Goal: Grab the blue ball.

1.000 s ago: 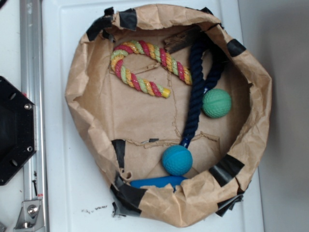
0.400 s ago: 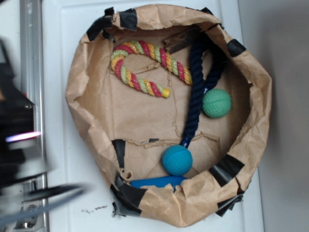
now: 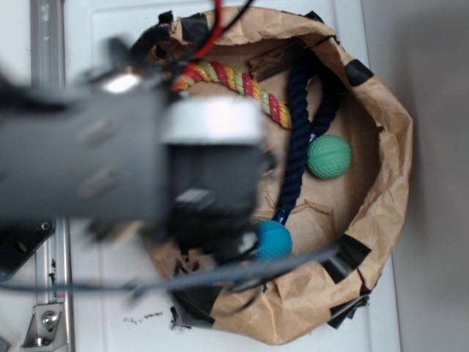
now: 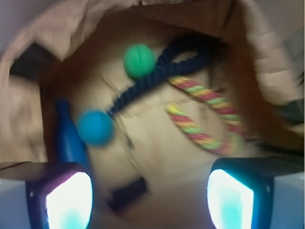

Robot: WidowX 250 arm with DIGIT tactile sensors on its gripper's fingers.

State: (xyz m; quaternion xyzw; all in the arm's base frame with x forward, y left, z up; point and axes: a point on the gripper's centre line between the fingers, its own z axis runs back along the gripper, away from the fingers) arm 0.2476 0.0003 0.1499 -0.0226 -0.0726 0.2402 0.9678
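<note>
The blue ball (image 3: 275, 239) lies on the brown paper floor near the front wall of the paper bowl (image 3: 388, 147), partly hidden by my blurred arm (image 3: 212, 176). In the wrist view the blue ball (image 4: 95, 127) sits left of centre, ahead of my left finger (image 4: 66, 198) and apart from it. My gripper (image 4: 150, 198) is open, with only paper and a strip of black tape (image 4: 126, 193) showing between the fingers.
A mint-green ball (image 3: 328, 156) rests by a navy rope (image 3: 297, 139). A red, yellow and green rope (image 3: 245, 82) lies at the back. A bright blue cylinder toy (image 4: 69, 138) lies beside the blue ball. The crumpled paper walls (image 4: 267, 52) ring everything.
My arm has swung in from the left edge and now hangs over the left half of the bowl. The balls and ropes have not moved.
</note>
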